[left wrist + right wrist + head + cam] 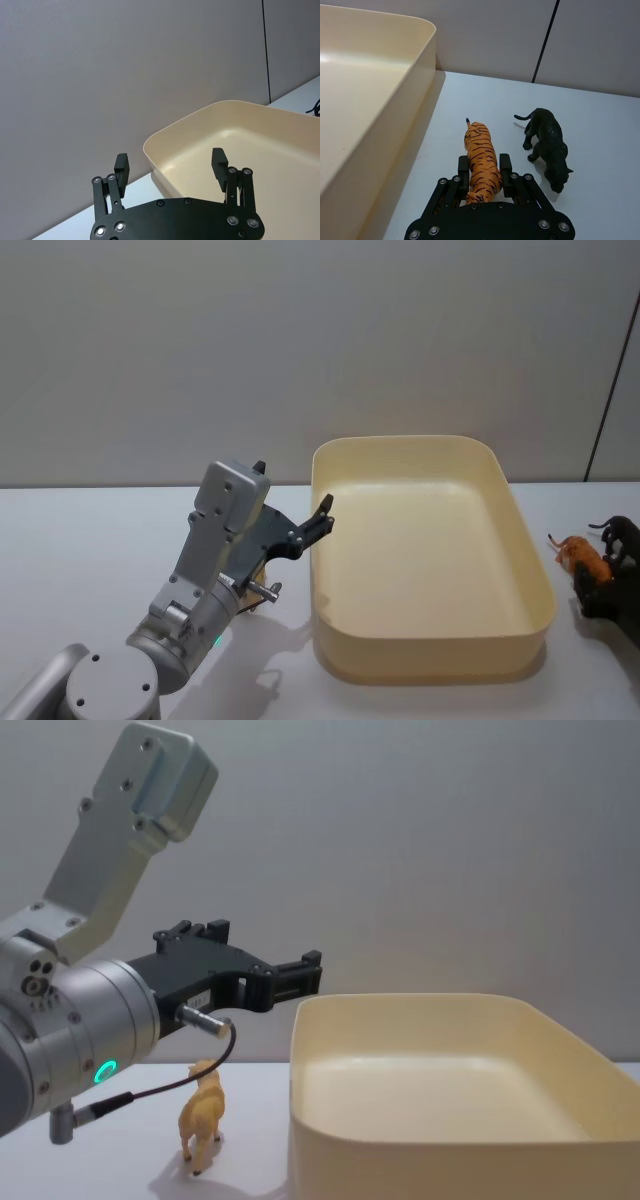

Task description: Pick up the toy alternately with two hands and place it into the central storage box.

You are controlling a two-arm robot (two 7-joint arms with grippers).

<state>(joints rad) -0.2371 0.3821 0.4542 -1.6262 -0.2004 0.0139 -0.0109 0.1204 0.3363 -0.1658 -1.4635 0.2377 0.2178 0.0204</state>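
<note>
Left of the large cream plastic tub (430, 441), the black left gripper (170, 158) hangs spread, empty; right of it, the right gripper (484, 166) clamps 1 orange striped toy tiger (479, 144).

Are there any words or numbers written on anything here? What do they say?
None: no words, numbers or signs can be read on the storage box, the tiger toy, the black panther toy, the tan toy animal, the left gripper or the right gripper.
</note>
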